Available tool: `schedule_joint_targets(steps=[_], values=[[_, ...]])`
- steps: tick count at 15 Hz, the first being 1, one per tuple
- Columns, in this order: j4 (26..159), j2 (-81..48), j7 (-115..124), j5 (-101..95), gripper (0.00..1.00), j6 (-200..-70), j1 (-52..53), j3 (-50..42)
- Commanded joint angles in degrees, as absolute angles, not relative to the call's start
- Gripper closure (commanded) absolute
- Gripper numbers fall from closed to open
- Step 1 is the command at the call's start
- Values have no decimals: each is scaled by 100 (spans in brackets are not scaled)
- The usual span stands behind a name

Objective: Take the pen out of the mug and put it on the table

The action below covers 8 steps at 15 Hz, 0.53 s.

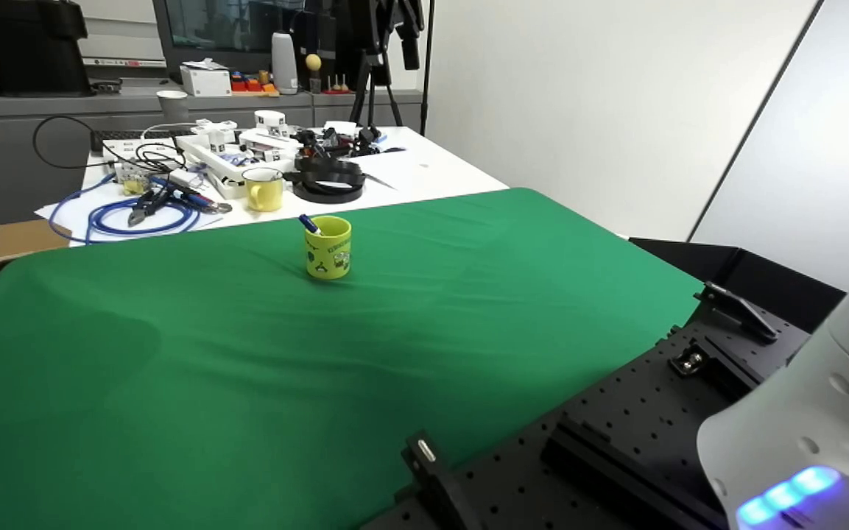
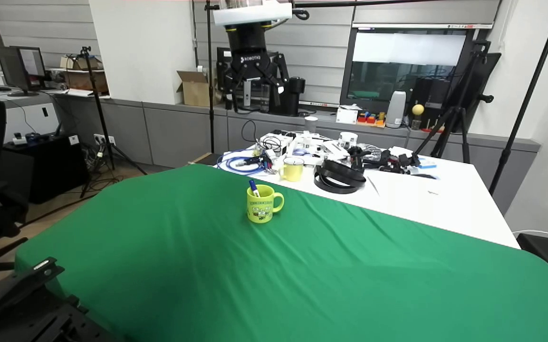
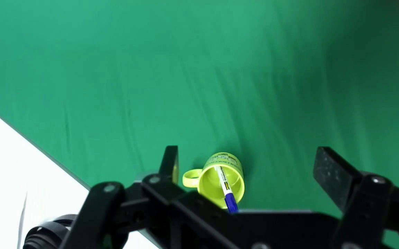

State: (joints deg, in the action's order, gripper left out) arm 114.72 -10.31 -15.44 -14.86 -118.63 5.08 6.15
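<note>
Pre-grasp stage: the pen [image 2: 254, 187] sits in the mug [image 2: 260, 211] in both exterior views, white part down inside, dark blue end leaning up past the rim, so the taking-out isn't done. Mug stands upright on the green-draped desk [image 2: 197, 266], near the edge where a white surface [image 2: 445, 209] shows; the paler yellow cup [image 2: 293, 169] over there doesn't look like the target. Hand [image 3: 247, 162] hangs well above the desk in an exterior view, fingers [image 3: 337, 176] spread wide, holding nothing. In the wrist view the mug shows between the fingers but nearer the finger on that view's left, and the blue end lies low, right at the outline of the hand's body, so alignment looks off for a grasp. Next move, as judged: shift until the blue end is midway between the fingers, then descend, stopping before they reach the rim. Best hold is probably the blue end, since little else sticks out; a poorly centred finger could catch the mug's wall and tip it. After that it needs a lift high enough to clear the rim, then laying the pen on the desk beside the mug.
</note>
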Motion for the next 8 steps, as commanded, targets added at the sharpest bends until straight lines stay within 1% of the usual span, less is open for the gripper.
schedule_joint_targets(steps=[1, 8], values=[[11386, -1118, -1566, -1482, 0, -11851, 537, 609], [11230, -1280, -1403, -1697, 0, -11905, 592, 582]])
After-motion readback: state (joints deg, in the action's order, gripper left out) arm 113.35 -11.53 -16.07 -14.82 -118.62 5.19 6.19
